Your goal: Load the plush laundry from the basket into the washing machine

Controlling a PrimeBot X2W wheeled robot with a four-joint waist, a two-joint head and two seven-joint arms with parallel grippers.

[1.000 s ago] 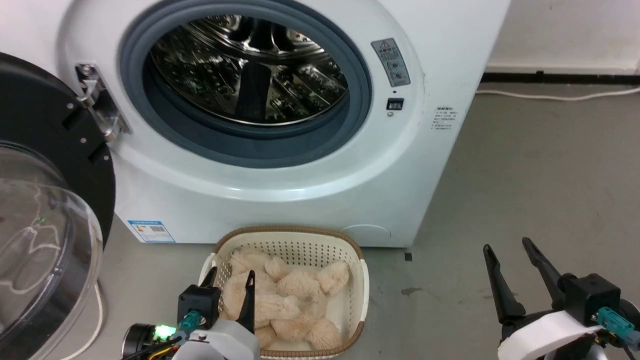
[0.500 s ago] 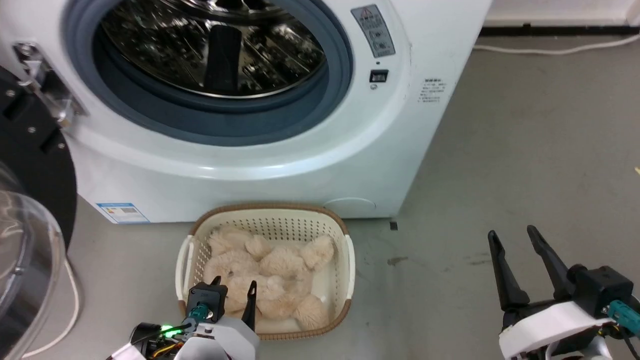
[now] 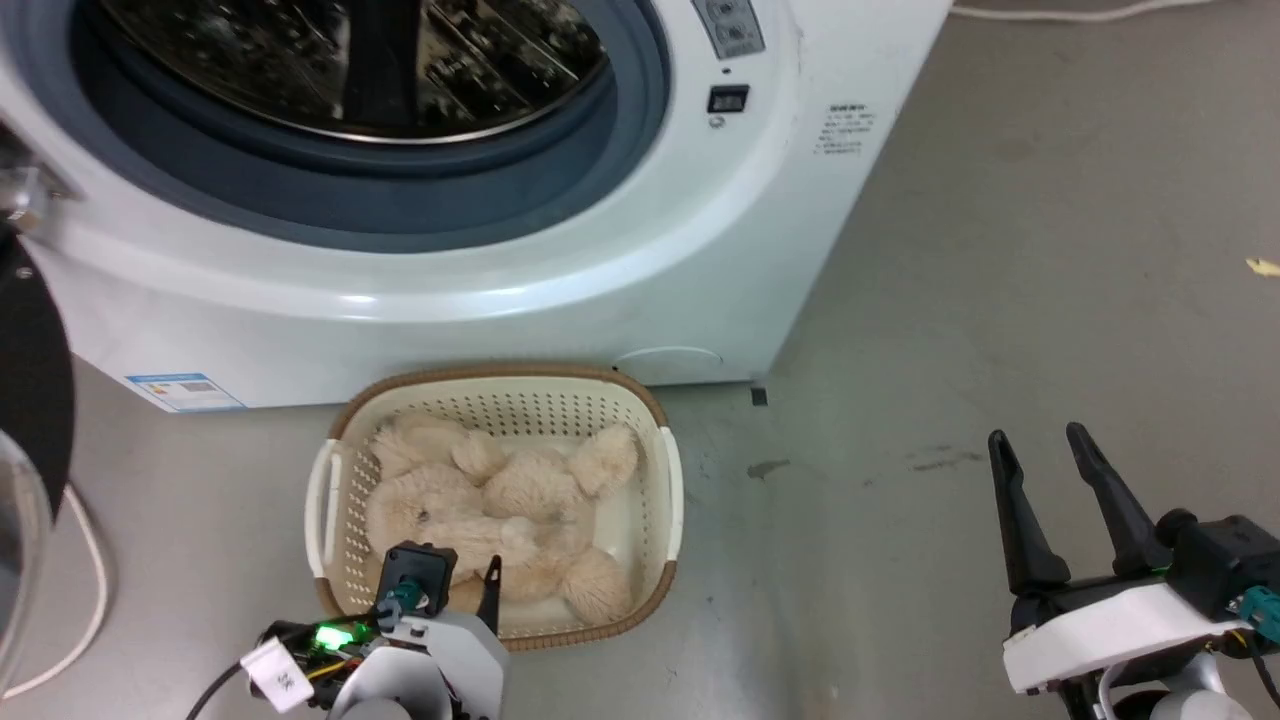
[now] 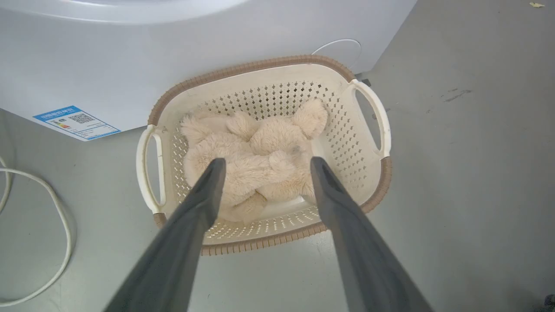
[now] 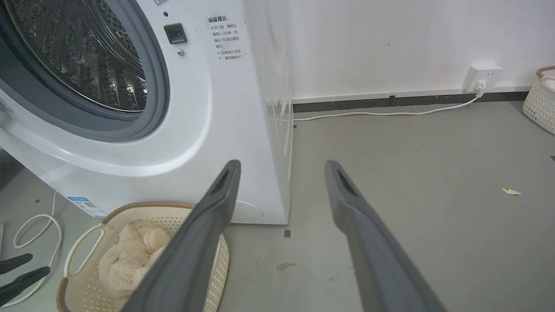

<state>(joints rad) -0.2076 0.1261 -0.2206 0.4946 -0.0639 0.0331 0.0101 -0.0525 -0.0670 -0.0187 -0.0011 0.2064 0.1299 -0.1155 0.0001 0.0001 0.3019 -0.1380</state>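
Head camera dipped | left hand (image 4: pixel 266 159) spread wide — plush laundry (image 4: pixel 260 143) beneath, in basket (image 4: pixel 260 65)

The big white front-loading washing machine (image 3: pixel 560 250) is cut off by the top edge, its black-rimmed door (image 3: pixel 35 380) by the left. Print on the blue label (image 3: pixel 185 392) is too small to read.

Head view: high, steeply down on washing machine (image 3: pixel 600 260) front and basket (image 3: pixel 500 373). Left wrist: close above basket, looking down. Right wrist: low, off right, facing washing machine. All share basket.
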